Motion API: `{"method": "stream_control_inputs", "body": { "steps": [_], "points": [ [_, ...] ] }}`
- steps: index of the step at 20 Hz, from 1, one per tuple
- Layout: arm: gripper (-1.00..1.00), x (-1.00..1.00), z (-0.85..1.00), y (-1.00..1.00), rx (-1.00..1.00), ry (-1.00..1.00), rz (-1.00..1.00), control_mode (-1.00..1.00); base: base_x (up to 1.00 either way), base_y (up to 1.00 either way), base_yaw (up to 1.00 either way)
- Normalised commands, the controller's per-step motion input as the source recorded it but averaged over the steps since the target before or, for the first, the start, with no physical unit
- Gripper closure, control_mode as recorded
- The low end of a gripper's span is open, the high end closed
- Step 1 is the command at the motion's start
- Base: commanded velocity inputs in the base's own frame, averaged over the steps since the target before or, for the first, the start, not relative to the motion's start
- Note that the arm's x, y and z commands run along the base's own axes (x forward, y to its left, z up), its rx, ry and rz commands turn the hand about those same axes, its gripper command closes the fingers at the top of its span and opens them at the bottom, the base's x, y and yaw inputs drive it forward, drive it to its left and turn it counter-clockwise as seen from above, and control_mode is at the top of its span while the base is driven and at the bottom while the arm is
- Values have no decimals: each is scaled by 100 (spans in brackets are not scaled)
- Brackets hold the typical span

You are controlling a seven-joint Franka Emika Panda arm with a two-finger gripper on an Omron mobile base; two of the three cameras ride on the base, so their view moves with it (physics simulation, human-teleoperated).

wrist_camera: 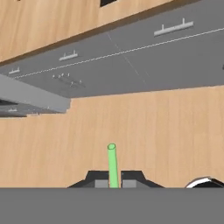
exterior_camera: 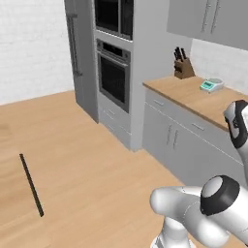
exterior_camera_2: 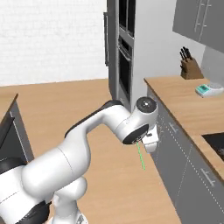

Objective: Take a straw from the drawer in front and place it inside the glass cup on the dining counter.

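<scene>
My gripper (exterior_camera_2: 138, 142) is shut on the thin green straw (exterior_camera_2: 141, 158), which hangs down from the hand above the wood floor beside the grey base cabinets. In the hand view the straw (wrist_camera: 112, 162) sticks out from between the two dark fingertips (wrist_camera: 99, 178) of the gripper (wrist_camera: 113, 182). A pale grey slab jutting from the cabinet row is the side of the tall oven tower. At the left edge a corner of light-wood top over grey sides looks like the dining counter (exterior_camera_2: 5, 104). The glass cup is out of view.
The wall-side wood worktop (exterior_camera_2: 183, 103) carries a knife block (exterior_camera_2: 191, 68) and a small scale (exterior_camera_2: 209, 89), with a dark inset (exterior_camera_2: 216, 146) nearer me. A tall oven tower (exterior_camera: 114, 72) and a grey fridge (exterior_camera: 80, 58) stand behind. Wood floor (exterior_camera: 87, 160) lies open between the units.
</scene>
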Motion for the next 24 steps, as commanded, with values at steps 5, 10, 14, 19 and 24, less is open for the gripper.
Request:
{"method": "stream_control_inputs", "body": {
  "steps": [5,10,14,19,24],
  "points": [
    [100,0,0,0,0,0,0,100,100,-35,41],
    [100,0,0,0,0,0,0,100,100,-11,47],
    [100,0,0,0,0,0,0,100,100,-4,50],
    [100,0,0,0,0,0,0,100,100,-10,49],
    [100,0,0,0,0,0,0,100,100,-18,48]
  ]
}}
